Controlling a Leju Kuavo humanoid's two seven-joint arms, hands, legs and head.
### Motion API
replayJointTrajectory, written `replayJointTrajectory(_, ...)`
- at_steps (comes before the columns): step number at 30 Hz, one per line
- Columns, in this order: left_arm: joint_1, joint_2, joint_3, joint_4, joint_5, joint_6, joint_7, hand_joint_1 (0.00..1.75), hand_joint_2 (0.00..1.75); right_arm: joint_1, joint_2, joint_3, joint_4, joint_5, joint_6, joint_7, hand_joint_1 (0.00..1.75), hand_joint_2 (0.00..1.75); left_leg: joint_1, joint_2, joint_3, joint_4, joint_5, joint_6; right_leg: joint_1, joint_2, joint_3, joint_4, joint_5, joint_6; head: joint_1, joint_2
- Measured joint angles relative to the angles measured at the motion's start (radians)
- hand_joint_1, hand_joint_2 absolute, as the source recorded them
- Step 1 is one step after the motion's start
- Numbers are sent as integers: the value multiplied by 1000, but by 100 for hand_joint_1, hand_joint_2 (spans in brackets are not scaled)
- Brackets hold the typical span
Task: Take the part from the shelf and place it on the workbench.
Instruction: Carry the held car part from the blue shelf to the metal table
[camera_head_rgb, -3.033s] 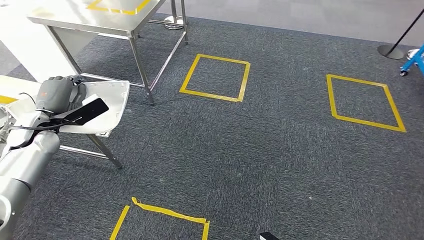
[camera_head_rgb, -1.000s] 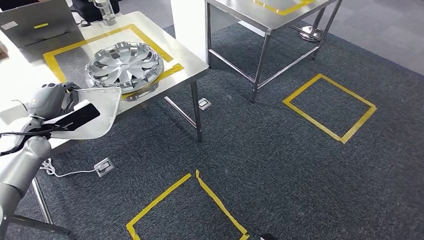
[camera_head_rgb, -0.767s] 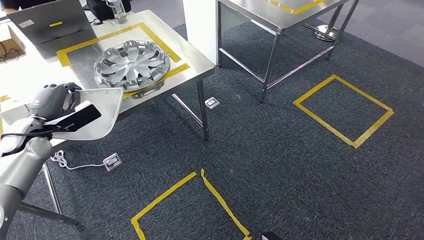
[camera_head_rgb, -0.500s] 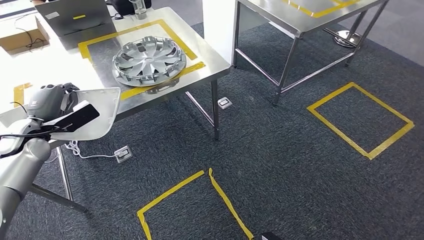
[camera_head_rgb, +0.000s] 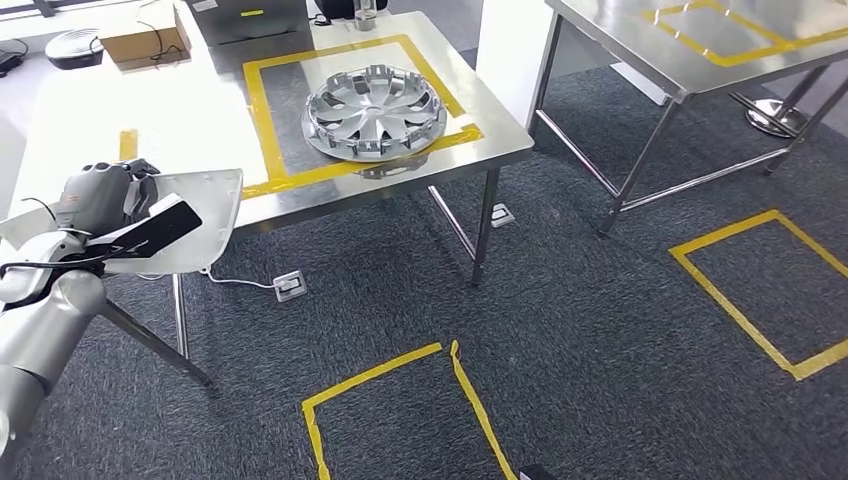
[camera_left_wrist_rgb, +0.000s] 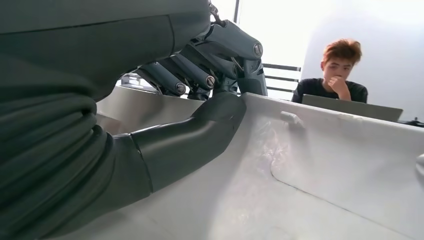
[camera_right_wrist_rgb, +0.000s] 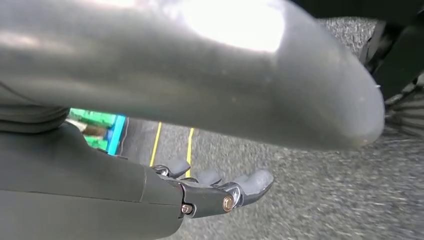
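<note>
The left hand (camera_head_rgb: 100, 200) hides part of the white part (camera_head_rgb: 200, 215); its far end is cut off.

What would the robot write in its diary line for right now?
left hand: holds white part | right hand: hanging, holds nothing | workbench: ahead, hubcap inside yellow tape | step: part not yet placed

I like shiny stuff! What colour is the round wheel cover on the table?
Silver wheel cover, clearest in the head view.

Workbench (camera_head_rgb: 200, 110): wheel cover (camera_head_rgb: 375, 97) fills the taped square's near-right part. Bare steel lies left of the wheel cover. A cardboard box (camera_head_rgb: 145, 35) and laptop (camera_head_rgb: 245, 15) block the edge beyond the wheel cover.
</note>
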Motion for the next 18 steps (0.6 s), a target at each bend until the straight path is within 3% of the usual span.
replayJointTrajectory(2, -2, -2, 0, -1, 0, 0, 0, 175, 175, 0, 0, 0, 0, 0, 0, -4, 0, 0, 0, -20, -7, 1, 5, -13, -1, 26, 33, -79, 20, -3, 0, 0)
replayJointTrajectory(5, -2, 0, 0, -1, -1, 0, 2, 175, 175, -2, 1, -1, 0, -9, -1, -4, 0, 0, 3, -38, -13, -7, 14, -34, 1, 8, 39, -91, 24, -19, 0, 0)
replayJointTrajectory(6, -3, 1, 0, -1, -2, 1, 2, 175, 175, -3, 2, -4, 0, -16, -1, -3, 0, 0, 2, -27, -11, -6, 13, -36, 1, 3, 40, -94, 26, -22, -4, 0)
replayJointTrajectory(9, -11, -3, 1, -1, -5, 2, 7, 175, 175, -4, 5, -20, 0, -34, -2, -5, 0, 0, 0, 10, -2, -13, 14, -19, 7, -2, 37, -94, 26, -24, -12, 0)
replayJointTrajectory(18, -14, -5, 4, -1, -7, 10, 20, 175, 175, -2, 5, -39, 0, -28, -2, -4, 0, 0, 1, 11, -1, -26, 23, -28, 9, -5, 35, -89, 35, -31, -10, 0)
